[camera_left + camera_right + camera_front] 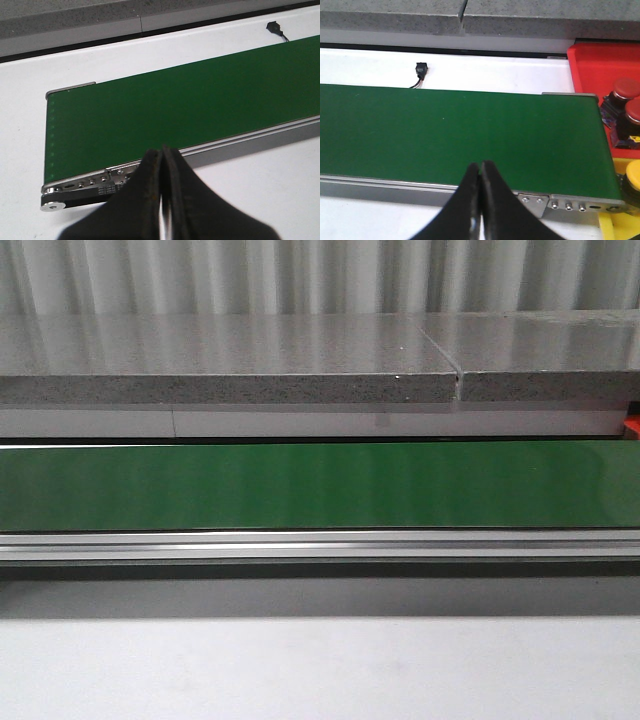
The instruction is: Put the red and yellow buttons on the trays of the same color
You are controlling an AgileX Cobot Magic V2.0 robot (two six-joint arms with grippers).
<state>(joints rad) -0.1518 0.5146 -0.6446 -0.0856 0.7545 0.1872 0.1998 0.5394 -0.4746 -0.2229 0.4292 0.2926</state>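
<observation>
In the right wrist view a red tray [590, 62] sits past the belt's end and holds two red buttons [626, 88] on dark bases. A yellow tray [610, 225] lies nearer, with a yellow button [634, 175] at the frame's edge. My right gripper [480, 167] is shut with nothing in it, hanging over the near rail of the green belt [460, 130]. My left gripper [161, 152] is shut and empty too, over the belt's other end [150, 115]. The front view shows the bare belt [320, 485] and only a red sliver of the tray [631, 426].
A grey speckled counter [230, 355] runs behind the belt. An aluminium rail [320, 543] edges the belt's near side. A small black plug with a wire [420, 67] lies on the white table beyond the belt; the same plug [274, 27] shows in the left wrist view.
</observation>
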